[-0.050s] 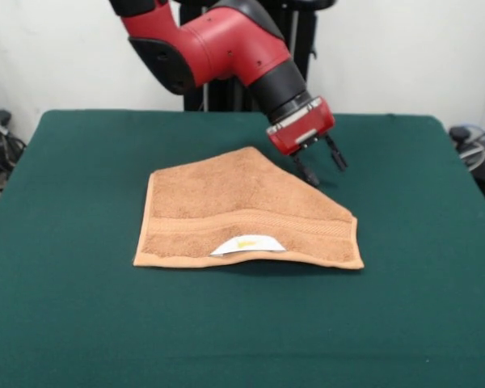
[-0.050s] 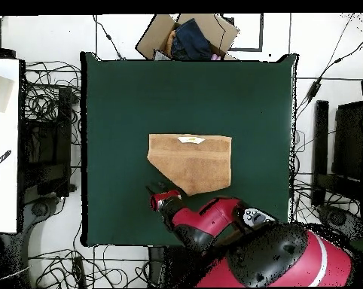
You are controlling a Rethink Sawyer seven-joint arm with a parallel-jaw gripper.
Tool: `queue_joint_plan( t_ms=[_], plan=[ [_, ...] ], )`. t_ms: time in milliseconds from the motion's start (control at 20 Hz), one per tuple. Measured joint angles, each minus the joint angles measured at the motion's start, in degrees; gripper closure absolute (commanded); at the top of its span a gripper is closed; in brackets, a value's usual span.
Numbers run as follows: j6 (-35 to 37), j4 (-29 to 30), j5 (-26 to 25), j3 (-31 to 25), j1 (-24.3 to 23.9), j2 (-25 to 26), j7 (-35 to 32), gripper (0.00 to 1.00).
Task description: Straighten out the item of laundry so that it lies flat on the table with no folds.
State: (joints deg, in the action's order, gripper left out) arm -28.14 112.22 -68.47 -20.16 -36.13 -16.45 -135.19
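Observation:
The item of laundry (image 1: 242, 212), an orange-tan towel, lies in the middle of the green table (image 1: 81, 323). Its white label (image 1: 246, 243) with a yellow mark shows at the near edge, which lifts slightly. The far right corner is folded in, leaving a slanted edge. My gripper (image 1: 326, 170) hangs open and empty just beyond that slanted edge, close above the table, touching nothing. From overhead the towel (image 2: 192, 159) shows the cut-off corner at lower left, with the gripper (image 2: 154, 191) right beside it above the table (image 2: 117, 98).
Past the table's top edge in the overhead view sits a cardboard box (image 2: 215, 30) holding dark cloth. Cables and stands ring the table on both sides. A white surface (image 2: 2, 143) stands at the left.

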Motion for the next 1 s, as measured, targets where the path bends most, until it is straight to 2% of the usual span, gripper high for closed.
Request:
queue_joint_plan(
  t_ms=[500,1000],
  plan=[
    [-0.02,-0.72,-3.66,0.12,0.84,-0.55,0.00,0.00],
    [0.01,-0.88,-4.18,0.24,1.22,-0.74,0.00,0.00]
  ],
)
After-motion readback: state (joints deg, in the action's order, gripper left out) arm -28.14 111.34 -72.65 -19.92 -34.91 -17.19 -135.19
